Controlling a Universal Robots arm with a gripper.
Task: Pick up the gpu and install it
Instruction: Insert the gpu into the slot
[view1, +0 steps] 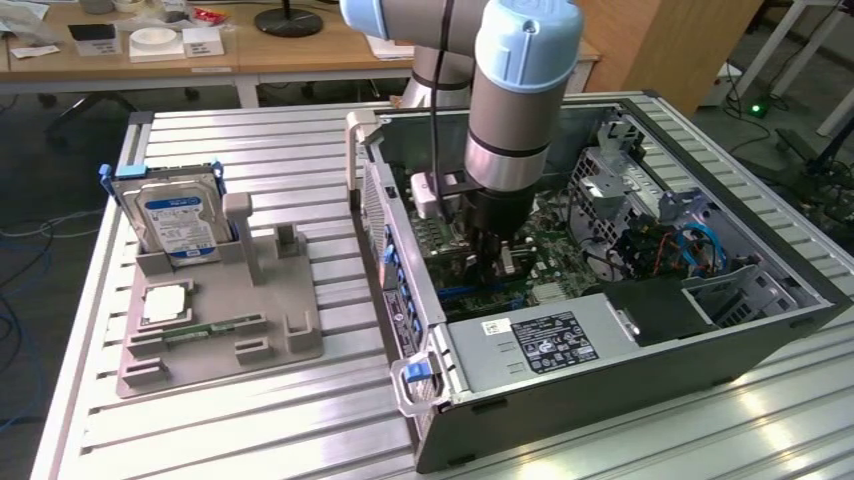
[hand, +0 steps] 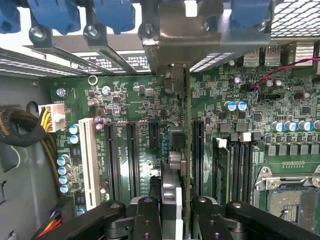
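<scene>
The claw (hand: 172, 212) is clenched on the gpu (hand: 186, 150), which stands on its thin edge between the two black fingers (hand: 147, 217) and runs away from the camera toward the metal bracket (hand: 182, 35) at the back wall of the computer case (view1: 627, 370). In the wrist view the card is seen edge-on, a narrow strip with small silvery parts on one face, held upright over the green motherboard (hand: 125, 100). It sits among the long black slots (hand: 132, 152), with a white slot (hand: 89, 160) off to one side and the memory sockets (hand: 240, 165) on the other; whether its lower edge has gone fully into a slot I cannot tell.

In the exterior view the arm (view1: 521, 100) reaches straight down into the open case, its grey and light-blue wrist above the board and the claw low inside, close to the case's wall on the exterior view's left. A bundle of yellow and black wires (hand: 30, 130) leads to a white plug (hand: 52, 117) near the board's corner, and blue clips (hand: 55, 15) line the back wall above the card slots.

The case lies on its side on the ribbed metal desk (view1: 240, 420). Well apart from it, toward the exterior view's left, a grey holder (view1: 220, 320) carries a hard drive (view1: 180, 220) with a blue label standing upright, and a small green memory stick (view1: 207, 328) standing on its long edge
</scene>
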